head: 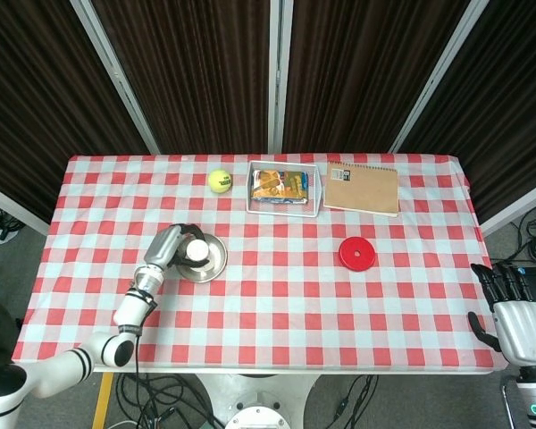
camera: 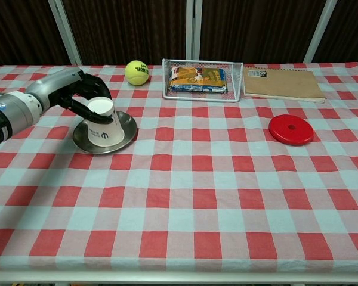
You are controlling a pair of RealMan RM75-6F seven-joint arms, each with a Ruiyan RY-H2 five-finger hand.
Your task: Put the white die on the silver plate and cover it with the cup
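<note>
The bench [camera: 227, 196], spread with a red and white checked cloth, carries everything in view. At its far edge lies a brown notebook [camera: 282, 83], and beside that a wire tray [camera: 201, 62] holding a snack packet [camera: 198, 78]. On the near left sits the silver plate [camera: 128, 128], with the white cup [camera: 102, 121] standing upside down on it, tilted a little. The left hand [camera: 77, 92] wraps its dark fingers [camera: 90, 90] around the cup's upturned base, gripping it. The white die cannot be seen in either view. The right hand [head: 511, 308] hangs off the bench's right edge, fingers apart and holding nothing. A red disc [camera: 291, 129] lies on the right, and a yellow tennis ball [camera: 136, 72] rests left of the tray.
</note>
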